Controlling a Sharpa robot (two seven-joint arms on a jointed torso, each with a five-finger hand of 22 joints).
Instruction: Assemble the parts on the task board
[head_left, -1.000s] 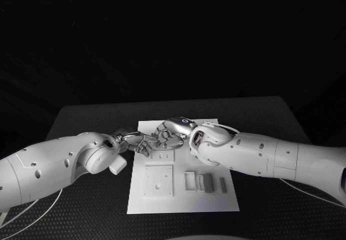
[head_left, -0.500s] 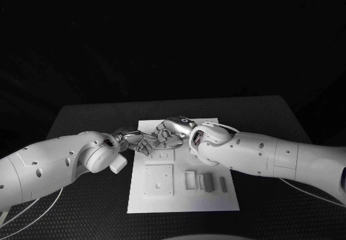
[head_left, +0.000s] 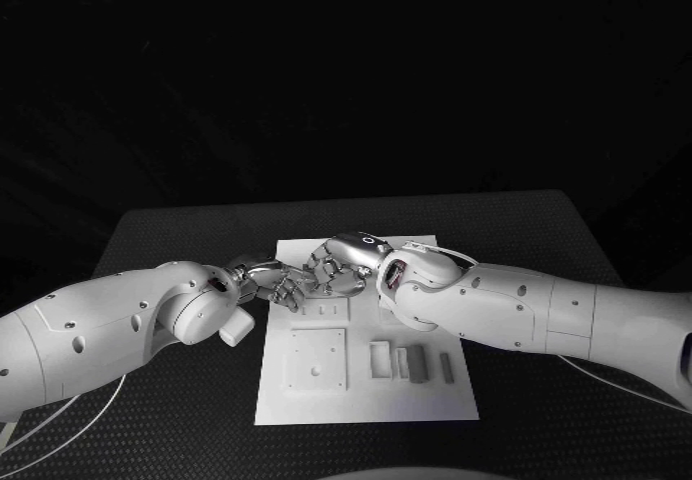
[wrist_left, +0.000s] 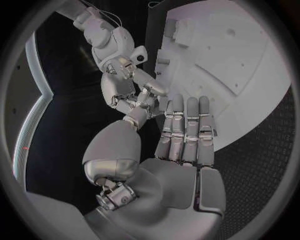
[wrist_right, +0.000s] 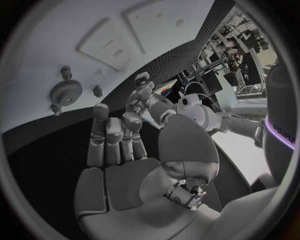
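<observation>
both hands meet fingertip to fingertip over task board (head_left: 433, 395) far end; left hand (head_left: 277, 283) fingers straight, apart, empty; right hand (head_left: 339, 268) grip unclear; gear (wrist_right: 65, 91) just beyond right fingers.

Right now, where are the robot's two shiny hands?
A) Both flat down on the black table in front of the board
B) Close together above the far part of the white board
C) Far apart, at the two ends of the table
B: the left hand and right hand meet fingers to fingers above the far part of the task board.
</observation>
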